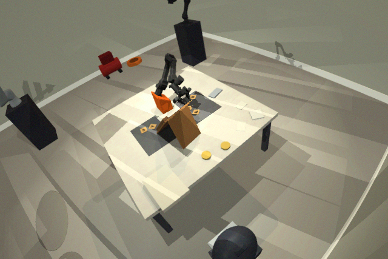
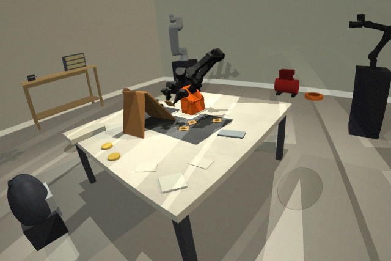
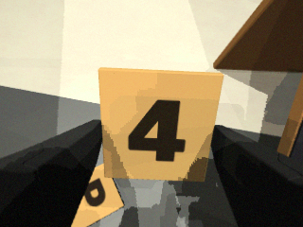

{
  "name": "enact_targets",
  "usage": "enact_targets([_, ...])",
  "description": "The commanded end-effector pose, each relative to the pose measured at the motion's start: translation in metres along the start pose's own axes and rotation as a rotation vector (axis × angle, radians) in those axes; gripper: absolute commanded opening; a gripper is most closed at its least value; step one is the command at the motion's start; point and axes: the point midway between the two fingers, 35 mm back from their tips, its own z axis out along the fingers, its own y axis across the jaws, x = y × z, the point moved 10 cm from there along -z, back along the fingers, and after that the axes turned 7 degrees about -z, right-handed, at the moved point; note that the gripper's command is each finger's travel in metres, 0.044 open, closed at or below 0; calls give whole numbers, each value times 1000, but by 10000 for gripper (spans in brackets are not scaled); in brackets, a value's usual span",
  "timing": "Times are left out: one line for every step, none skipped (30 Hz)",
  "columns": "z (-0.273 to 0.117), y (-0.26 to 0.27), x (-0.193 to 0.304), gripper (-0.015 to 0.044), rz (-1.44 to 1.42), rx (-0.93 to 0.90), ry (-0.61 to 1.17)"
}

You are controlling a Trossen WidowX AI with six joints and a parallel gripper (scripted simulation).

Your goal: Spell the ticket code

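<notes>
1. Black claw (image 1: pixel 182 100) (image 2: pixel 171 99) (image 3: pixel 157 130) grips the orange "4" tile (image 2: pixel 169 103) (image 3: pixel 158 124) between its fingers, above the counter (image 1: pixel 216 133) (image 2: pixel 252 119).
2. Brown board (image 1: pixel 185 127) (image 2: pixel 134 112) stands just beside it.
3. "P" tile (image 3: pixel 101 200) lies below, on a dark mat (image 1: pixel 210 105) (image 2: pixel 201 136) (image 3: pixel 47 111).

Black angular arm (image 1: pixel 170 69) (image 2: pixel 205 65), dark tapered fingers.

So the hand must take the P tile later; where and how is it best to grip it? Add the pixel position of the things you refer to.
I would come from straight above and pinch two opposite side edges of the P tile (image 3: pixel 103 204), as it seems to lie flat and square. The hand (image 1: pixel 183 99) (image 2: pixel 168 103) (image 3: pixel 157 130) holds the 4 tile (image 2: pixel 169 103) (image 3: pixel 158 85), so place that first.
</notes>
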Motion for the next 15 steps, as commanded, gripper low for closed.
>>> enact_targets([1,-3,1,0,0,-2,5])
enact_targets([1,-3,1,0,0,-2,5])
enact_targets([1,-4,1,0,0,-2,5])
enact_targets([1,-4,2,0,0,-2,5])
enact_targets([1,-5,2,0,0,-2,5])
enact_targets([1,-5,2,0,0,-2,5])
enact_targets([1,-6,2,0,0,-2,6])
enact_targets([1,-6,2,0,0,-2,6])
enact_targets([1,-7,2,0,0,-2,6])
enact_targets([1,-7,2,0,0,-2,6])
enact_targets([1,-8,2,0,0,-2,6])
enact_targets([1,-8,2,0,0,-2,6])
enact_targets([1,-9,2,0,0,-2,6])
enact_targets([1,-9,2,0,0,-2,6])
enact_targets([1,-10,2,0,0,-2,6])
